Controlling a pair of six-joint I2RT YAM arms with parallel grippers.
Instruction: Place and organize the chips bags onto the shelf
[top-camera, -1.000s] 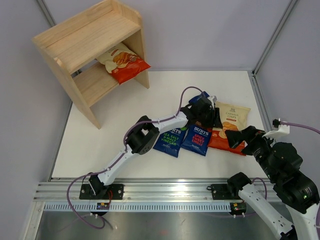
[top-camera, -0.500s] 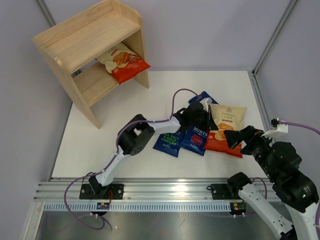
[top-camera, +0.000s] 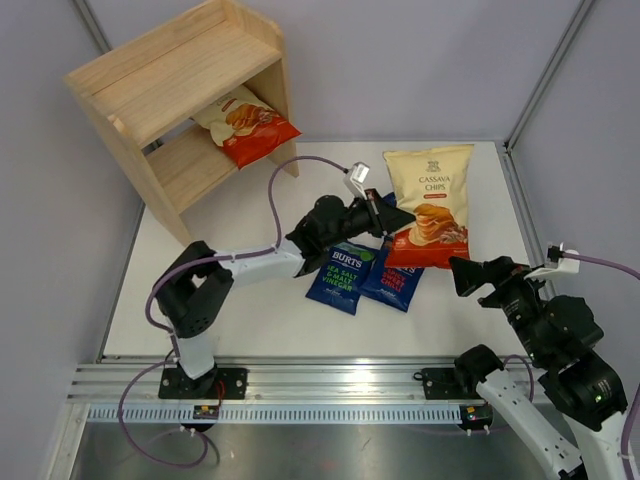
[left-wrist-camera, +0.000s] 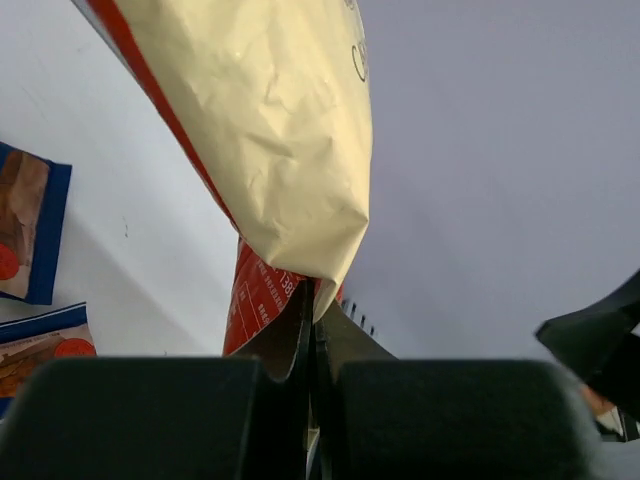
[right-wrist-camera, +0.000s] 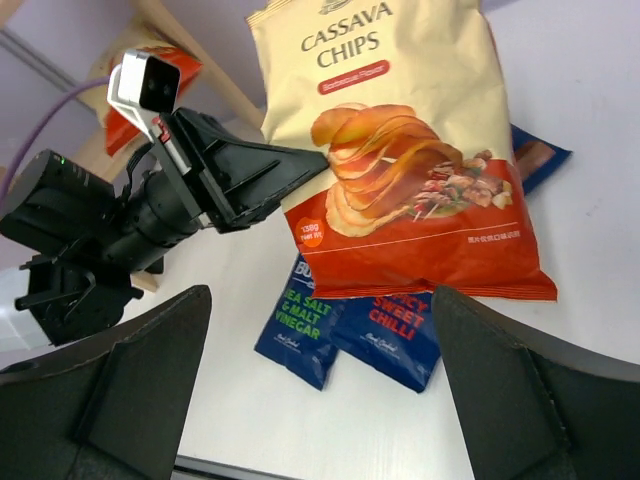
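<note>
Top external view: stock listed largest first.
Tabletop (top-camera: 230, 300): white; carries the shelf at far left.
Shelf (top-camera: 170, 80): light wood, two tiers; one bag on the lower tier.
Cassava bags: two, cream and red, printed "CASSAVA CHIPS".
Shelved Cassava bag (top-camera: 248, 125): lies on the lower tier.
Lifted Cassava bag (top-camera: 428, 195): raised above the tabletop, over the blue bags.
Burts bags: three, dark blue, flat on the tabletop.
Green-accent Burts bag (top-camera: 340, 278): "SEA SALT & MALT VINEGAR".
Red-accent Burts bag (top-camera: 392, 285): "SPICY SWEET CHILLI".
Third Burts bag (right-wrist-camera: 538, 155): mostly hidden, label unreadable.
Left end effector (top-camera: 404, 218): clenched on the lifted Cassava bag's left side edge.
Right end effector (top-camera: 480, 277): spread wide, grasping nothing.
</note>
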